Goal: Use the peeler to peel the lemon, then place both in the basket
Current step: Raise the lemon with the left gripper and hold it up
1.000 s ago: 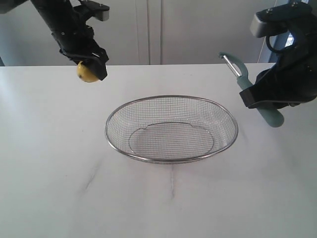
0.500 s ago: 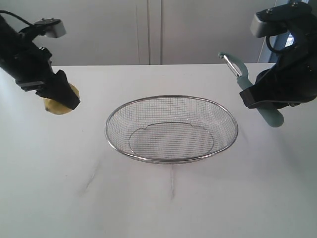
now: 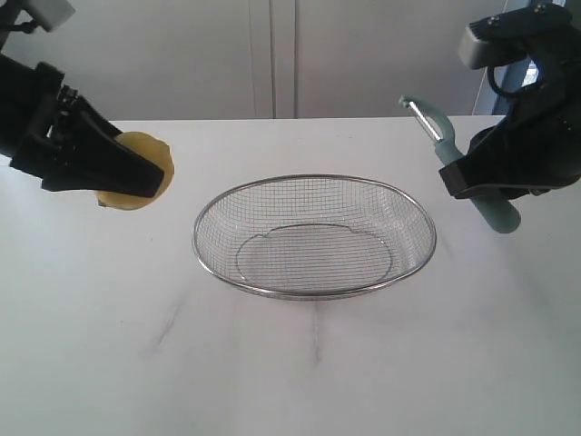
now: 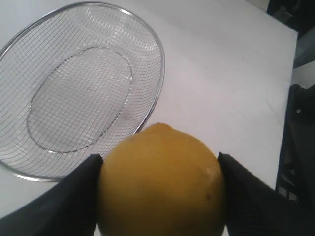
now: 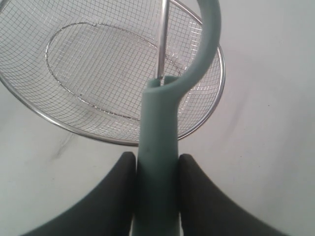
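Note:
The yellow lemon (image 3: 138, 182) hangs above the table to the left of the basket (image 3: 314, 291), with my left gripper (image 3: 136, 180) shut on it. In the left wrist view the lemon (image 4: 162, 182) fills the gap between both black fingers, and the basket (image 4: 160, 73) lies beyond it. On the right, my right gripper (image 3: 490, 186) is shut on the pale teal handle of the peeler (image 3: 434, 132), held in the air with the blade end pointing up and back. The right wrist view has the peeler (image 5: 157, 147) clamped between the fingers over the basket rim (image 5: 219, 93).
The wire mesh basket stands in the middle of a white marble table (image 3: 300, 363) and holds nothing. A pale wall with a door seam (image 3: 272, 54) runs behind the table's far edge.
My left arm has swung the lemon up from the far side and then rightward toward the basket, turning so the fingers point right. The right arm and peeler have not moved.

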You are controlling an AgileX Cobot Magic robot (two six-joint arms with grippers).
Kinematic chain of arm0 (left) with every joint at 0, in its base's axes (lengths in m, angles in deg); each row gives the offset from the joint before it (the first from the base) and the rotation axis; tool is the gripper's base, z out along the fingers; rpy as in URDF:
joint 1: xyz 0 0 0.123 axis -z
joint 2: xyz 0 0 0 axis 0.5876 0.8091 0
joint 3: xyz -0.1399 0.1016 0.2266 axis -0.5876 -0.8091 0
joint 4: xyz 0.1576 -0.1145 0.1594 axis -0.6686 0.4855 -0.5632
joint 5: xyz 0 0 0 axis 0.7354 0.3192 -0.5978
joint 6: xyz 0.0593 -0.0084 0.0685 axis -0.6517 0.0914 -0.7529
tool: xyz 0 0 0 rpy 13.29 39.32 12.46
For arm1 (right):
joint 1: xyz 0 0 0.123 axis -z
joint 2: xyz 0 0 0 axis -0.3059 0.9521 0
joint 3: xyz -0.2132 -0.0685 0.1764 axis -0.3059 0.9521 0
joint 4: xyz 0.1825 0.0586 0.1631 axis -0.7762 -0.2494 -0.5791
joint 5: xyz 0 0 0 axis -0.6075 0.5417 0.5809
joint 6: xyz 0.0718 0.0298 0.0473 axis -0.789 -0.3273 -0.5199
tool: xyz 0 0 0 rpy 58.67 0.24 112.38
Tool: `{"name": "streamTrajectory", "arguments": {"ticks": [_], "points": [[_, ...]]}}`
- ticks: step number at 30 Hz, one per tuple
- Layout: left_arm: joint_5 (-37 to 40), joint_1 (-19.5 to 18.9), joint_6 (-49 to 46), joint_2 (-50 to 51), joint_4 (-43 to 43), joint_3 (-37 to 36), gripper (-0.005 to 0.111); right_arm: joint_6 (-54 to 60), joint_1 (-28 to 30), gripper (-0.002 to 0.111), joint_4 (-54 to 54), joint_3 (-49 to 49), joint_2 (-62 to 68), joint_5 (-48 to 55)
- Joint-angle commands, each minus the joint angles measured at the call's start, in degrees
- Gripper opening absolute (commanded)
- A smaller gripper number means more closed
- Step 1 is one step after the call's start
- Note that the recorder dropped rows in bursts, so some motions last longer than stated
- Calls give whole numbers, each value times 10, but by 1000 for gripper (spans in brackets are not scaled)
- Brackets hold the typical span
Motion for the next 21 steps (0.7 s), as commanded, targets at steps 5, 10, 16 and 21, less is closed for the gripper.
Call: {"name": "streamTrajectory", "arguments": {"ticks": [5,10,16,21], "points": [[34,1,-42,-10,58,-5,0,1,4,0,-3,0,-3,-25],[26,1,-41,-10,68,-5,0,-1,4,0,-16,0,-3,-60],[34,1,-71,-10,94,-5,0,-33,4,0,-38,1,-3,-30],[46,1,-116,-10,89,-5,0,-33,4,0,-57,8,2,22]]}}
